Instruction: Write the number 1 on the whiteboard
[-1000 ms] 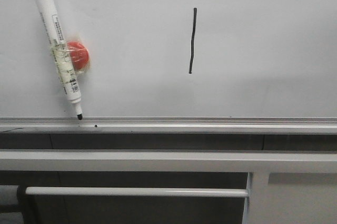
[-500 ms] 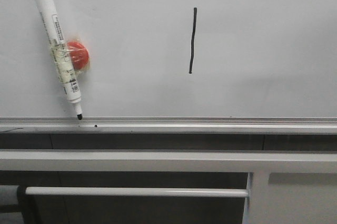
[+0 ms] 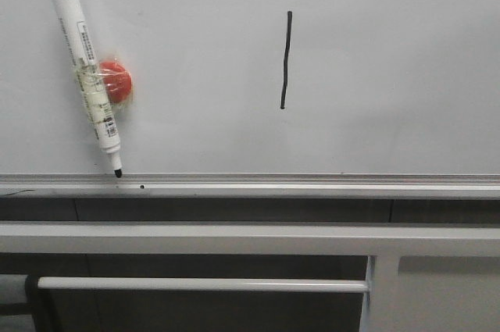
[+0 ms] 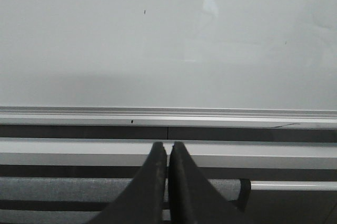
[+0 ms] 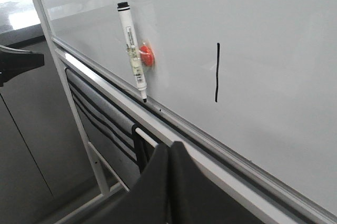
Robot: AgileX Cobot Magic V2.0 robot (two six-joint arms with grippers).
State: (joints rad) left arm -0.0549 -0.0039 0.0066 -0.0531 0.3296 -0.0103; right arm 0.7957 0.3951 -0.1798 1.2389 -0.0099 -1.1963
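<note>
The whiteboard (image 3: 391, 74) fills the front view, and the number 1 (image 3: 286, 58) stands on it as a thin black, slightly wavy vertical stroke. The same number 1 (image 5: 217, 72) shows in the right wrist view. A white marker pen (image 3: 84, 73) leans on the board at the left, tip down on the tray rail (image 3: 250, 185), held by a red magnet (image 3: 117, 82). My left gripper (image 4: 168, 146) is shut and empty, back from the whiteboard (image 4: 168, 39). Also shut on nothing, my right gripper (image 5: 170, 145) sits below the rail. Neither gripper appears in the front view.
Grey metal bars (image 3: 234, 238) run under the tray rail, with a thinner white rod (image 3: 203, 284) lower down. A tiny black dot (image 3: 141, 187) sits on the rail near the pen tip. The stand's upright post (image 5: 73, 113) shows in the right wrist view.
</note>
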